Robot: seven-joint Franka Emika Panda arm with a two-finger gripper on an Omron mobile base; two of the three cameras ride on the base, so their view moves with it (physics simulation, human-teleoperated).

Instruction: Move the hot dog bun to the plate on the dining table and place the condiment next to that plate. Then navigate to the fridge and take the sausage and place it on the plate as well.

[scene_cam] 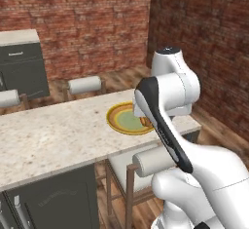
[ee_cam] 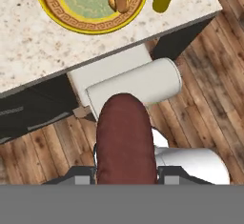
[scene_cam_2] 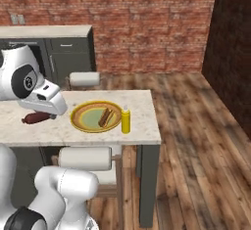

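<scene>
Our worry is a drop short of the plate [ee_cam: 62,20]: in the hand view the sausage [ee_cam: 125,139] hangs over the wooden floor and the stool [ee_cam: 136,82] at lower centre, while the plate sits at the top edge, so releasing here would send it off the dining table [scene_cam_2: 142,121]. It could also roll against the hot dog bun [scene_cam_2: 104,117] or nudge the condiment [scene_cam_2: 126,120] just right of the plate. Our gripper [ee_cam: 125,173] is clamped on the sausage, the fingers narrowly apart around it.
</scene>
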